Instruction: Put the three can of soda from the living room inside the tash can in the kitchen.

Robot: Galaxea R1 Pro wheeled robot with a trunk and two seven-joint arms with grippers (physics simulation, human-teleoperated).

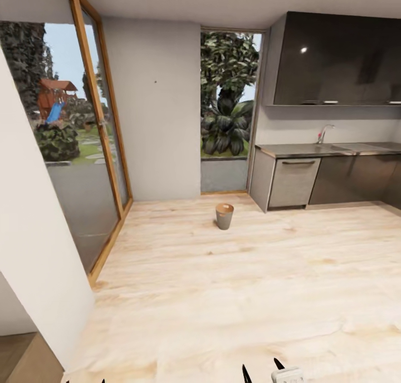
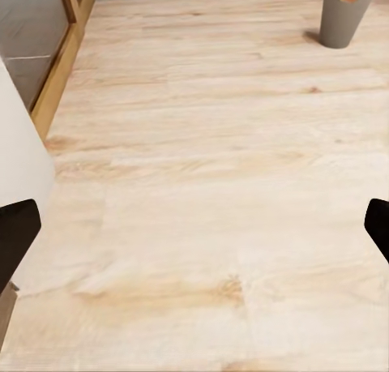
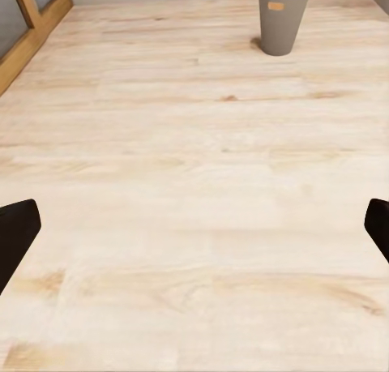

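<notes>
Bright, even daylight enters through the glazed panes (image 1: 83, 149). The trash can (image 1: 224, 216) casts only a faint soft shadow on the wood floor (image 1: 250, 283). A glare spot marks the upper cabinet (image 1: 334, 60). Rendering is slightly soft; straight edges bow toward the frame borders.

Pale wood floor (image 1: 234, 294) carries one upright trash can (image 1: 224, 216), standing just before the tall garden window (image 1: 227, 110).

The left gripper (image 2: 194, 226) hangs low with its jaws spread wide and nothing between the dark fingertips (image 2: 16, 234). The right gripper (image 3: 194, 226) is the same, wide apart and empty.
</notes>
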